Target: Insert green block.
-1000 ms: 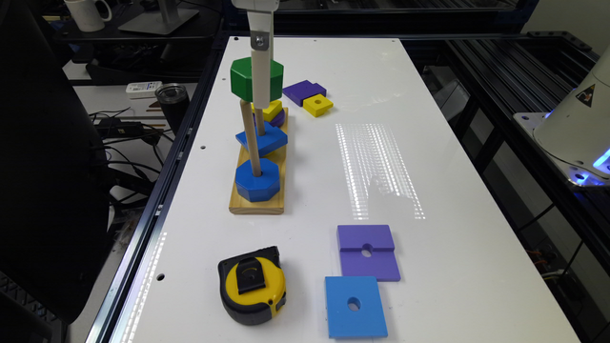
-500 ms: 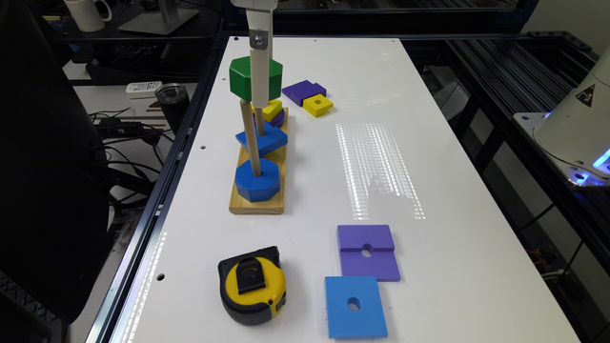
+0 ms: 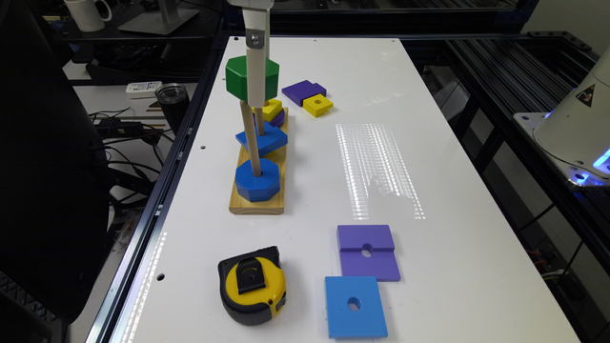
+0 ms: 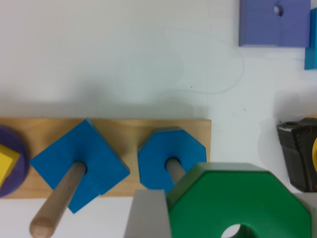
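Above the wooden base [image 3: 257, 202], the claw [image 3: 256, 81] grips the green block [image 3: 238, 78] aloft — near the pegs' tops. Next move: centring its hole over a peg — then lowering.

From my feed I see a glossy white worktop [image 3: 429, 143] throwing back glare, a bare matt wooden base [image 3: 238, 205] and pegs [image 3: 250, 143] — and the green block [image 3: 238, 78] smooth, faintly sheened.
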